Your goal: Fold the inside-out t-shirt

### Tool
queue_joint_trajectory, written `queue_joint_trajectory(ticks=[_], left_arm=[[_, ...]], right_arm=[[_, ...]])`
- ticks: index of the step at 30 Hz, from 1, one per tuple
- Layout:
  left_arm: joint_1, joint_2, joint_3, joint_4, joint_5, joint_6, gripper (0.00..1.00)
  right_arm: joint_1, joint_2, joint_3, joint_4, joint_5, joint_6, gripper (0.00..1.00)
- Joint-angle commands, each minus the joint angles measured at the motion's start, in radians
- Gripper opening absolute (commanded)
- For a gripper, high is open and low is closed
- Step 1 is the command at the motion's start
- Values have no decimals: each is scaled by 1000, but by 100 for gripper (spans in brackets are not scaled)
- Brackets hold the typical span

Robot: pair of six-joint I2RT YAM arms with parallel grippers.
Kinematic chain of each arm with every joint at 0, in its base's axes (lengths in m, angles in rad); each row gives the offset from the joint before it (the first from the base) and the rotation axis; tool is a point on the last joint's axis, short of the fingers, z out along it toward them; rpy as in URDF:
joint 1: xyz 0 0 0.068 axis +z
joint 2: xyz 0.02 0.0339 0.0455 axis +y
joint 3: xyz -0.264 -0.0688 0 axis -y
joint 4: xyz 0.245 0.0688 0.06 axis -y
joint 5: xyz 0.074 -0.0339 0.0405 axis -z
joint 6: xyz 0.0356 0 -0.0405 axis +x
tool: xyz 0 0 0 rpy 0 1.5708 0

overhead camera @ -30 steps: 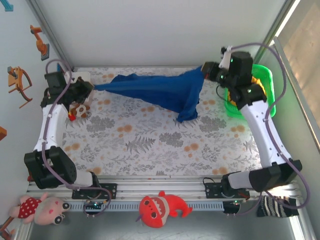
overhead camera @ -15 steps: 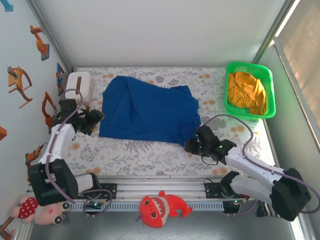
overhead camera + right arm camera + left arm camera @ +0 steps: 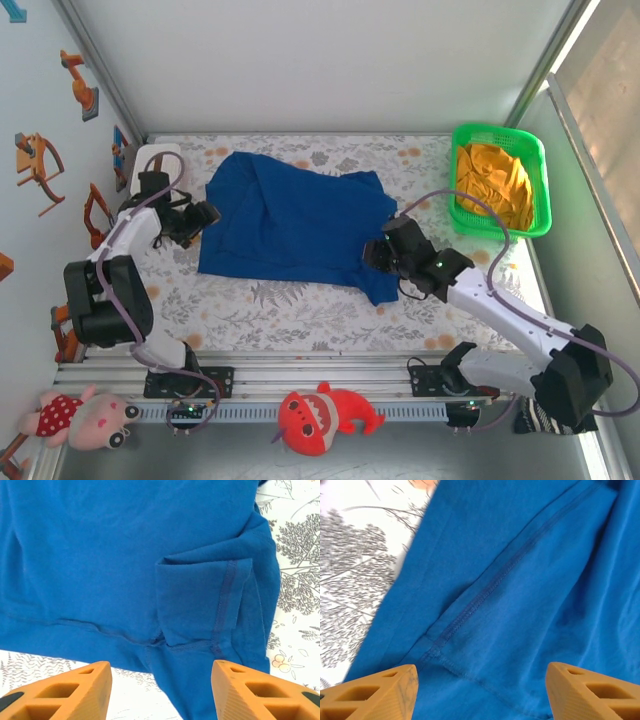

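Right, status: the inside-out t-shirt [image 3: 290, 225] lies spread on the floral table cover [image 3: 300, 305], left of centre. It is mostly flat, with a few ridges and wrinkles toward its far edge. Faint lettering is not legible here.

Left gripper [image 3: 205, 218] sits at the shirt's left edge, arm reaching in from the left side. In the left wrist view its orange fingers [image 3: 375, 695] are spread wide over blue cloth. A stitched seam runs diagonally ahead of them and nothing is pinched. Can't tell whether the tips touch the fabric.

Right gripper [image 3: 372, 255] sits at the shirt's near-right corner. In the right wrist view its fingers [image 3: 70, 690] are also wide apart, gripping nothing. Ahead of them a short sleeve [image 3: 200, 605] is folded back onto the body, hem stitching showing. The shirt's lower edge crosses just in front of the tips, with table cover on both sides.

Green basket [image 3: 545, 185] is at the far right, well apart from the shirt, with an orange-yellow garment [image 3: 493, 185] inside. White tissue box [image 3: 160, 157] is at the far left, just beyond the left arm. Red shark plush [image 3: 322, 415] and pink plush [image 3: 85, 420] lie in front of the arm bases.
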Motion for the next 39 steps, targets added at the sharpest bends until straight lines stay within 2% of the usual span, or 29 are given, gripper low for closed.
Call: queue_joint_trajectory(ticks=[1, 8, 13, 22, 28, 32, 38, 39], left_arm=[[-40, 71, 60, -3, -37, 74, 66], [-66, 190, 115, -19, -106, 90, 61], [-90, 237, 138, -20, -104, 107, 60], [-121, 279, 143, -21, -105, 115, 53], [-125, 283, 141, -16, -97, 110, 24], [-125, 268, 140, -19, -97, 111, 0], [-125, 182, 123, -19, -129, 114, 0], [-125, 180, 131, -30, -143, 118, 10]], right_arm=[[3, 10, 24, -13, 51, -16, 54], [1, -15, -2, -16, 69, 10, 54], [-3, -34, -17, -21, 77, 24, 54], [-10, -66, -28, -39, 84, 27, 54], [-14, -84, -30, -47, 84, 26, 54], [-19, -91, -31, -51, 84, 23, 54], [-25, -84, -23, -49, 80, 17, 54], [-25, -81, -22, -47, 79, 16, 54]])
